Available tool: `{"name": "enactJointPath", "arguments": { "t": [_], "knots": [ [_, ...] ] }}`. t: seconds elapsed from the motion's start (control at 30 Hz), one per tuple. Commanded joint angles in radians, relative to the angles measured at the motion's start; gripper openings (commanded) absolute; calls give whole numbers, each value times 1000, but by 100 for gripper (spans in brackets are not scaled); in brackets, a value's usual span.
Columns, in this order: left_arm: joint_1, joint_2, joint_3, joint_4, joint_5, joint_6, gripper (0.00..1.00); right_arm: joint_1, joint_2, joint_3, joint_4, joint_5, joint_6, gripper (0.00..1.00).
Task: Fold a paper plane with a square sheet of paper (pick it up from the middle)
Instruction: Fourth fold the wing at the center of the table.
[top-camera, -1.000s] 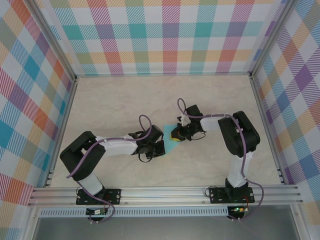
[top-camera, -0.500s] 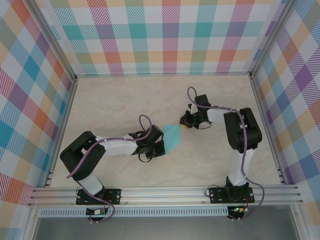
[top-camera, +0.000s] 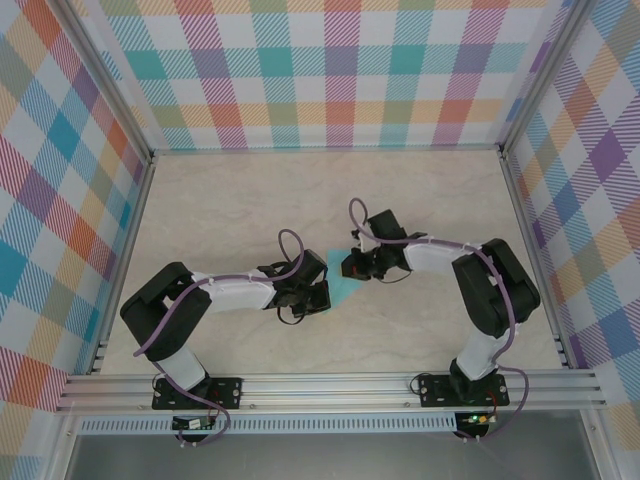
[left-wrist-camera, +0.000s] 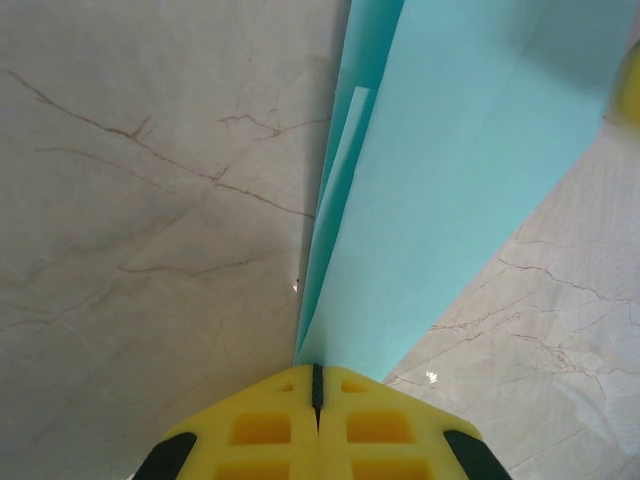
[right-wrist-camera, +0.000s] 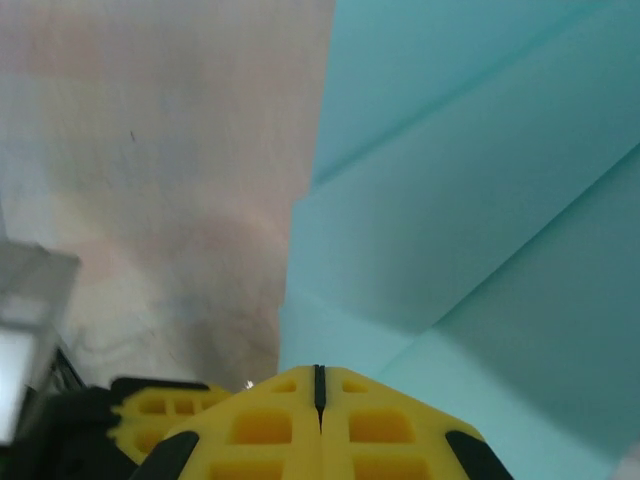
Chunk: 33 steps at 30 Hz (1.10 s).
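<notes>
Mid-fold, probably — pinches the square sheet of paper (left-wrist-camera: 440, 180) in the left gripper (left-wrist-camera: 317, 375), noses the closed right gripper (right-wrist-camera: 318, 375) at its edge, next needs crease-pressing.

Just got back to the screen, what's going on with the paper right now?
Both arms are working on the turquoise sheet of paper in the middle of the table. It is partly folded, with creases showing, and is not yet a plane. The left gripper is shut on one end. The right gripper, fingers closed, is at the opposite edge; whether it pinches or presses is unclear.
</notes>
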Motion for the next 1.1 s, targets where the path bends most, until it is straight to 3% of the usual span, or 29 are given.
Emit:
{"name": "enactJointPath", "arguments": {
  "t": [0.0, 0.53, 0.63, 0.8, 1.07],
  "knots": [
    [-31, 54, -49, -224, -8, 9, 0, 32, 15, -18, 48, 13, -66, 0],
    [-30, 43, -58, -216, -9, -1, 0, 108, 107, -31, 103, -2, -86, 0],
    [-31, 42, -61, -221, -8, 0, 0, 106, 123, -30, 92, 44, -96, 0],
    [-31, 44, -72, -242, 4, 10, 0, 45, 154, 7, 101, 89, -97, 0],
    [-32, 46, -101, -242, 17, 19, 0, -104, 232, 130, 111, 51, -67, 0]
  ]
}}
